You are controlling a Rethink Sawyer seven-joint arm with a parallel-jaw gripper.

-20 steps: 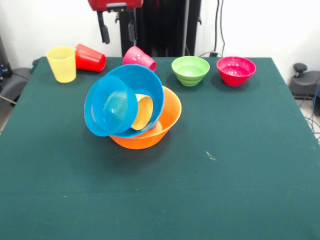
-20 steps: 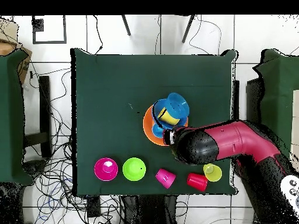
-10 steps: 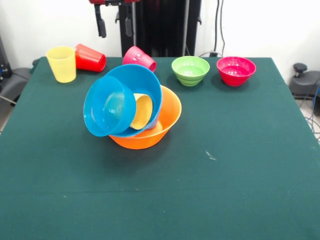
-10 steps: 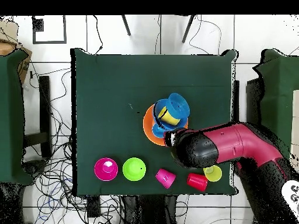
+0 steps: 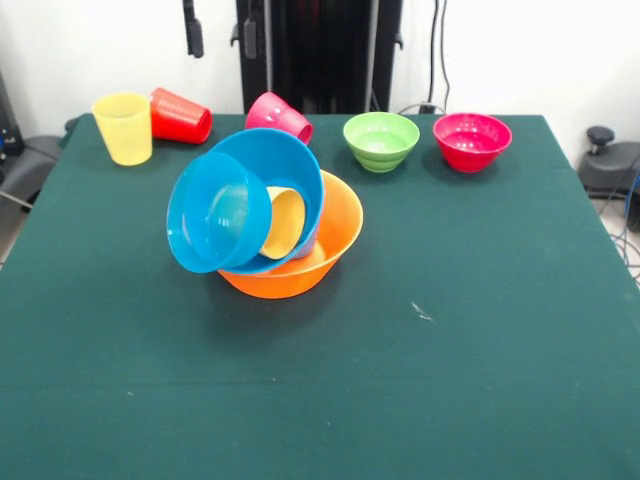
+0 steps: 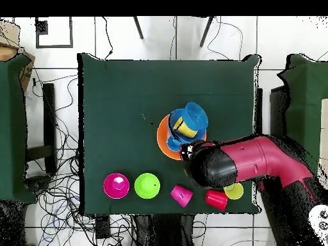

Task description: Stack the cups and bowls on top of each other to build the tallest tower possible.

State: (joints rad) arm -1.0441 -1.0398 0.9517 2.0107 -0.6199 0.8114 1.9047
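Note:
The tower leans: a large orange bowl (image 5: 335,232) sits on the table, and a large blue bowl (image 5: 292,163) is tipped on its side in it. A yellow cup (image 5: 286,222) and a small blue bowl (image 5: 213,226) lie inside that, facing the camera. The light blue cup is hidden. The cluster also shows in the overhead view (image 6: 164,145). My gripper (image 5: 220,28) hangs open and empty high above the back edge of the orange bowl. Only its two fingers show. A yellow cup (image 5: 123,127) stands upright. A red cup (image 5: 180,116) and a pink cup (image 5: 278,116) lie on their sides.
A green bowl (image 5: 381,140) and a magenta bowl (image 5: 472,140) stand upright at the far right of the table. In the overhead view my arm (image 6: 256,160) reaches over the table's corner, above the red cup (image 6: 216,200) and yellow cup (image 6: 234,191).
My gripper has risen and now only its fingers show at the top edge. The tipped blue bowl and what it holds have shifted slightly; the other bowls and cups have not moved.

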